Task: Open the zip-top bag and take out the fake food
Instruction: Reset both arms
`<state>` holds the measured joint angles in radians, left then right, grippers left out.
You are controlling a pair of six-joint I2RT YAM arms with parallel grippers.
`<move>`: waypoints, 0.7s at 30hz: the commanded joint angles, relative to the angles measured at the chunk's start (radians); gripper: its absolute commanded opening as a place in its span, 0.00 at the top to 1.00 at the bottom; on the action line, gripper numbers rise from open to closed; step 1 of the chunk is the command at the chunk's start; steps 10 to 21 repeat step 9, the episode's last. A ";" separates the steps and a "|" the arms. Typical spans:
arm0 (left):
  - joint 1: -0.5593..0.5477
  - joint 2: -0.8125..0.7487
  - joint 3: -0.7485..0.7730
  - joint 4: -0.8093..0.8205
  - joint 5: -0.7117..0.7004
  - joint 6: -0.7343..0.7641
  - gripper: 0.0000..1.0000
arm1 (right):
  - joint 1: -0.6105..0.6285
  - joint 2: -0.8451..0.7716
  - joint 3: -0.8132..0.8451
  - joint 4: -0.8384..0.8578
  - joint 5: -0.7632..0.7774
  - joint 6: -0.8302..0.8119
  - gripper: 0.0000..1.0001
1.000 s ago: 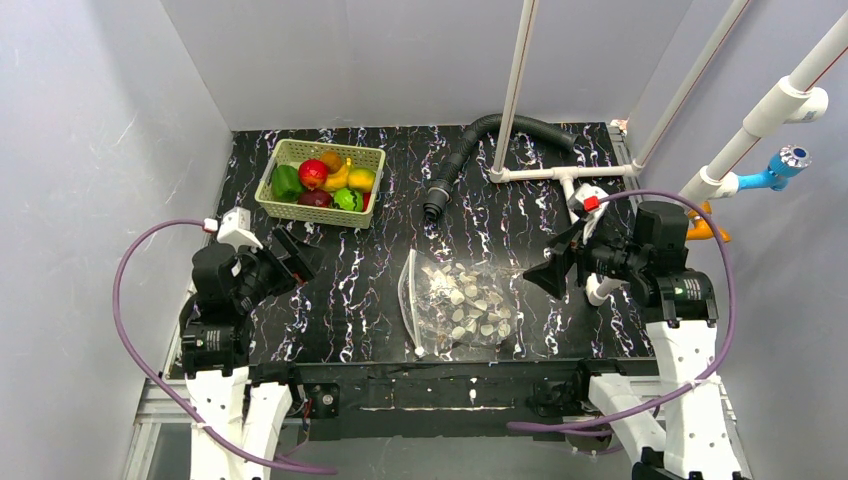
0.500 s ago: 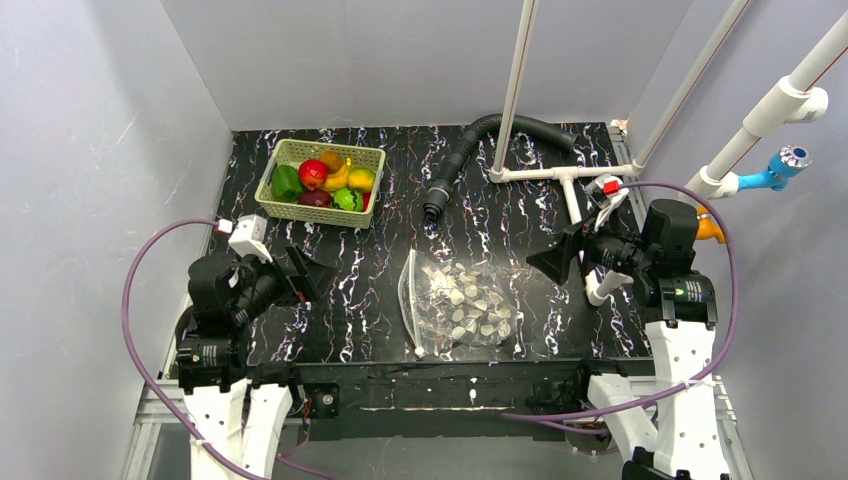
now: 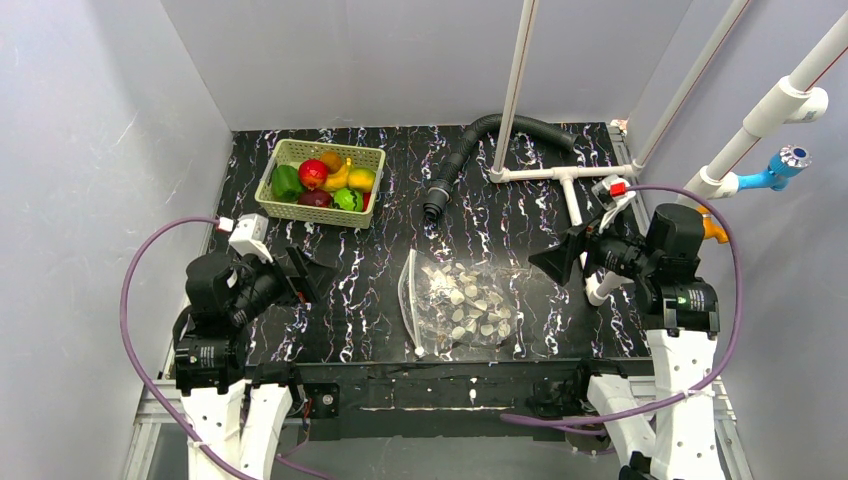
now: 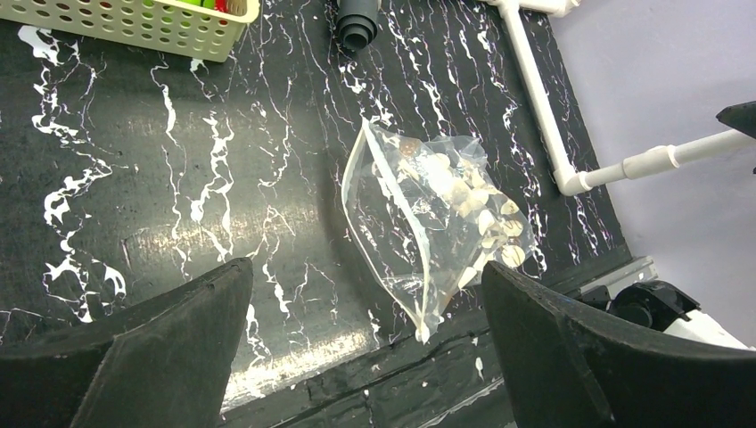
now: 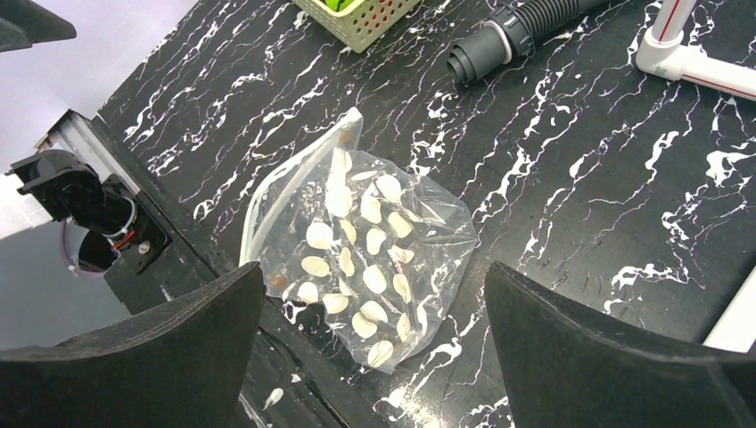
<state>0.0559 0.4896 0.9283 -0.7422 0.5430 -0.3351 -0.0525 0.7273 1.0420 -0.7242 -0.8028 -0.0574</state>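
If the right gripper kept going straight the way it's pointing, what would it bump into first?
Most likely the zip-top bag. It lies flat on the table, centred in the wrist view of the open right gripper. Nothing shows in between, though depth is unclear.

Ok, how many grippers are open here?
2. The left gripper is at the table's near left, the right gripper at the near right, neither touching the zip-top bag between them.
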 commanded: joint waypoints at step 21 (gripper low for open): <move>-0.005 -0.022 0.001 -0.030 0.005 0.021 0.00 | -0.007 -0.017 0.004 0.001 -0.040 -0.048 0.02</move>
